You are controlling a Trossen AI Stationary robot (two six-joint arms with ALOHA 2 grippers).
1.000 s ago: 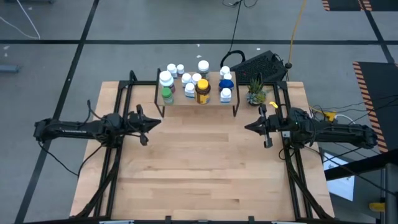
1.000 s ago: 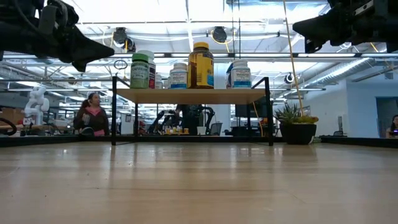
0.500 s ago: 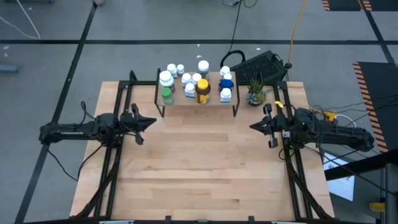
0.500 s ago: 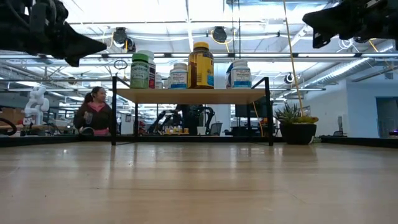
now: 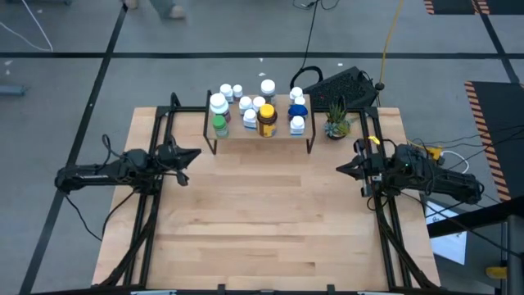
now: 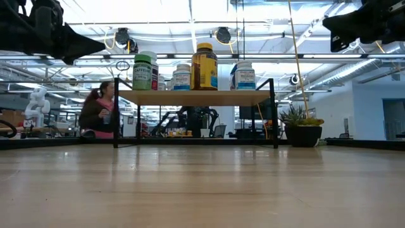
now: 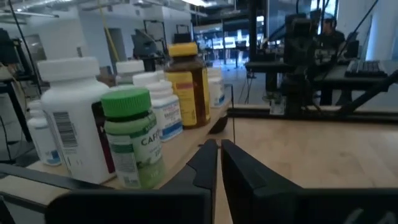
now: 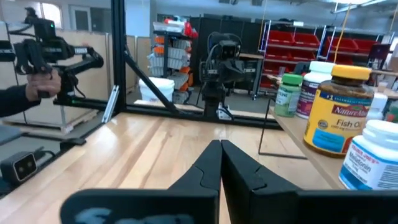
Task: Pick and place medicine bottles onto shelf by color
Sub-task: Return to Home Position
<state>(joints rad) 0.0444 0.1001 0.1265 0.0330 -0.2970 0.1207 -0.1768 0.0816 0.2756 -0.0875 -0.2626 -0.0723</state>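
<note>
Okay, sorting looks done to me: no bottle lies on the worktop [image 5: 262, 221]. All the medicine bottles [image 5: 258, 106] stand on the shelf [image 6: 196, 96] at the far middle.

- Green bottle [image 5: 220, 125] is at the shelf's front left corner, beside a big white bottle [image 5: 218, 103].
- Amber bottle [image 5: 266, 120] is front middle.
- Blue bottle [image 5: 297, 107] is toward the right.
- Small white ones are packed behind and between. Whether they touch, I cannot tell from above.

Left gripper [image 5: 195, 153] hovers over the worktop just off the shelf's left front leg, jaws together, nothing in them. Right gripper [image 5: 341, 170] hangs on the right side, near the potted plant [image 5: 336, 124], jaws together too, empty. Both point inward, and both sit well above the worktop in the low view.

Step in hand, as I judge it: you pull both arms home. Risks from here:

- **Left arm:** this is the close one. If you swing it toward the far side instead of drawing it straight out, the wrist could clip the shelf leg. The shelf looks light on thin legs, so a knock would likely topple the tall amber bottle or push the green one off the front edge.
- **Crowded bottles:** one falling would likely take its neighbours with it.
- **Right arm:** a sweep toward the far edge could catch the plant.
- **Person:** a person [image 6: 100, 114] shows in the room behind, well apart from the arms. I see no hazard there.
</note>
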